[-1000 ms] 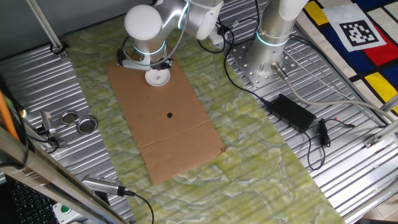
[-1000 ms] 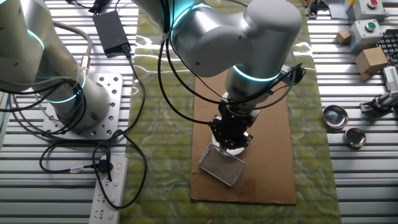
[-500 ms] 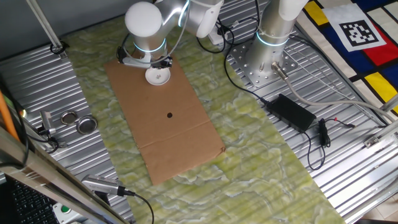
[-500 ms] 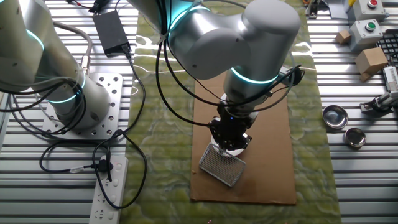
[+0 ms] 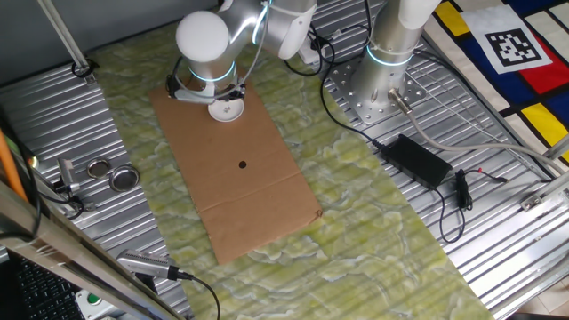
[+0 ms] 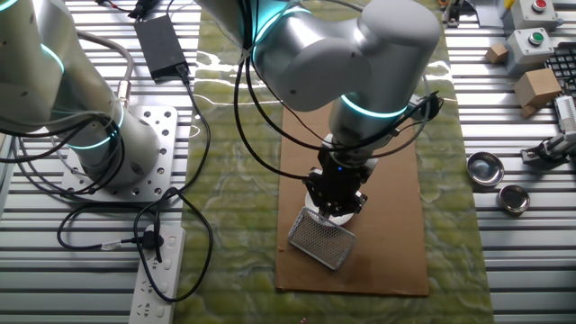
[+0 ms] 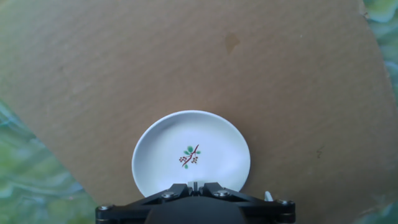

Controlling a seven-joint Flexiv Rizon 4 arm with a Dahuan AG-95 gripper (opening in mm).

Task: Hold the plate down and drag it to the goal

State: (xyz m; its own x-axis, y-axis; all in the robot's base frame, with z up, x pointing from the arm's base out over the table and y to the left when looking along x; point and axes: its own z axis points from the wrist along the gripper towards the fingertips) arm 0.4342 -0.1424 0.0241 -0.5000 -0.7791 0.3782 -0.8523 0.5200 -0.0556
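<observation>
The plate is a small white dish with a tiny sprig motif at its centre. It lies at the far end of a brown cardboard sheet. In the hand view the plate sits right under my gripper, whose jaws are shut together over the plate's near rim; I cannot tell whether they touch it. In the other fixed view my gripper covers most of the plate. A dark dot marks the cardboard nearer its middle.
A wire mesh piece lies on the cardboard beside the plate. Two metal tins stand off the mat on the ribbed table. The arm base, a black power adapter and cables lie to the right.
The arm's wrist has shifted slightly over the plate. The plate stays in the same place on the cardboard.
</observation>
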